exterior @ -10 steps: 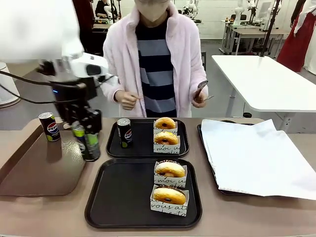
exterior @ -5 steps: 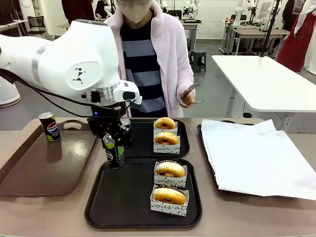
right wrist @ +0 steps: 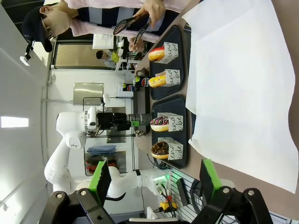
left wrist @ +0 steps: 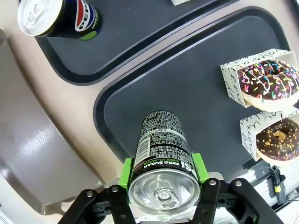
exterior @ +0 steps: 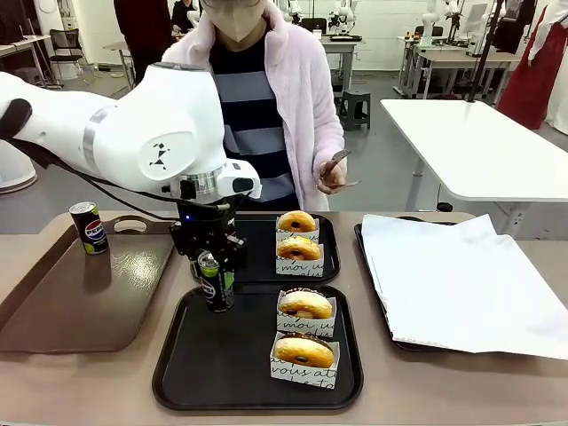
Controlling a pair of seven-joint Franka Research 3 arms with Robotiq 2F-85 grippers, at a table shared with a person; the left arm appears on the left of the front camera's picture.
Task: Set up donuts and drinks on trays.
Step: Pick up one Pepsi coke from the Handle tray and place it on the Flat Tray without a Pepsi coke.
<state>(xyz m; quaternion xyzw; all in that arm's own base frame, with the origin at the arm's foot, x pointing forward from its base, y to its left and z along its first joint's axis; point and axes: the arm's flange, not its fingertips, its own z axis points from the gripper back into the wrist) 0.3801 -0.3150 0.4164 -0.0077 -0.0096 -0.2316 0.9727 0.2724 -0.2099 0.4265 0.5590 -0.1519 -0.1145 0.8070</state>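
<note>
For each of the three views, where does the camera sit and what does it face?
Front: between the arms, facing the person; left gripper holds a Pepsi can.
Left wrist: above the near tray, looking down; green pads clamp the can.
Right wrist: rolled sideways; right gripper open.
All views share the sleeved donuts.

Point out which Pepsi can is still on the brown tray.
The can at the brown tray's far left corner; another is in the left gripper over the near black tray.
</note>
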